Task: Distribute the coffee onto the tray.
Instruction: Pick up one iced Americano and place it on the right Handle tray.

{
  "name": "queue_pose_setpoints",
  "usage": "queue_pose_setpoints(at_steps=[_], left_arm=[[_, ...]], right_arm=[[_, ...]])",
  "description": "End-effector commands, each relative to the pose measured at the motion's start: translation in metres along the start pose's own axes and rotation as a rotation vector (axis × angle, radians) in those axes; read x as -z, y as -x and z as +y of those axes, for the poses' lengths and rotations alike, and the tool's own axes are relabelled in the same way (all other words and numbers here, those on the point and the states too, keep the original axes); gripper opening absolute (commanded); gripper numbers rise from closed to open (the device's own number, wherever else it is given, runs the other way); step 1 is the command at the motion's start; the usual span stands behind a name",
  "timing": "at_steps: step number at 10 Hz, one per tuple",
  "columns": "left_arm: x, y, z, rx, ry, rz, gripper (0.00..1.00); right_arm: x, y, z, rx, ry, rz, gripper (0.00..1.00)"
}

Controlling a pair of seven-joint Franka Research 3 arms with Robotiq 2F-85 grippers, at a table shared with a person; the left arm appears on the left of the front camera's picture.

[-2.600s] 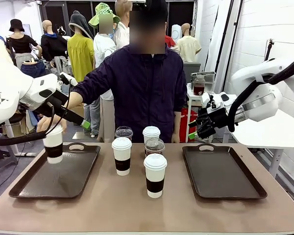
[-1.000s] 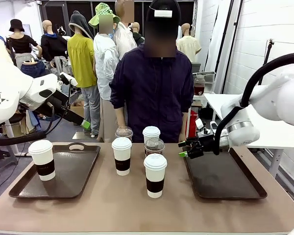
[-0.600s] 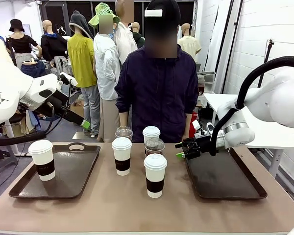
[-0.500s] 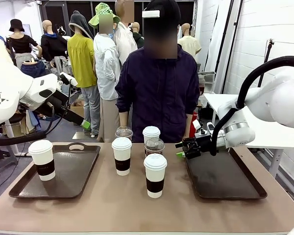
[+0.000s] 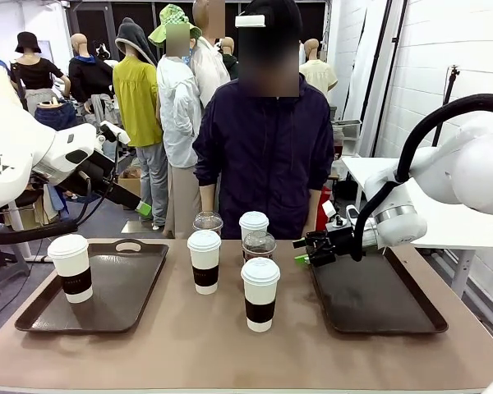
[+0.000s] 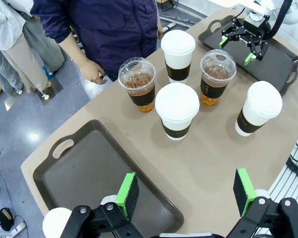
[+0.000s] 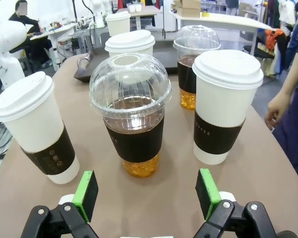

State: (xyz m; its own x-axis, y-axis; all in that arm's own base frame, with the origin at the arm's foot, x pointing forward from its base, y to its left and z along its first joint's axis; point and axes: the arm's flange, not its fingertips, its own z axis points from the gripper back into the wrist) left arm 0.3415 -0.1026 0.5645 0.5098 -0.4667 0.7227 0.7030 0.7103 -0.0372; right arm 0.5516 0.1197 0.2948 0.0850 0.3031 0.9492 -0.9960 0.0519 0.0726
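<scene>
Front view: right gripper (image 5: 301,250), wide and empty, at three o'clock of the dome-lidded cup (image 5: 259,245). One paper cup (image 5: 72,267) stands on the left tray (image 5: 123,304) at nine o'clock; the left gripper (image 6: 186,191) hangs wide, empty.

White arms (image 5: 16,156), black right gripper (image 5: 299,251), green pads (image 7: 85,189)
</scene>
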Motion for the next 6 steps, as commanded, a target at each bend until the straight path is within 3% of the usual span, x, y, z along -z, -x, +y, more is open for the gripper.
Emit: queue_pose_setpoints(at_steps=[1,6], left_arm=[[0.0,0.001,0.002,-0.003,0.007,-0.002,1.0],[0.0,0.001,0.002,-0.003,0.007,-0.002,1.0]], right_arm=[[0.019,0.004,0.0,-0.008,0.025,-0.031,1.0],[0.046,0.015,0.0,-0.007,-0.012,-0.046,1.0]])
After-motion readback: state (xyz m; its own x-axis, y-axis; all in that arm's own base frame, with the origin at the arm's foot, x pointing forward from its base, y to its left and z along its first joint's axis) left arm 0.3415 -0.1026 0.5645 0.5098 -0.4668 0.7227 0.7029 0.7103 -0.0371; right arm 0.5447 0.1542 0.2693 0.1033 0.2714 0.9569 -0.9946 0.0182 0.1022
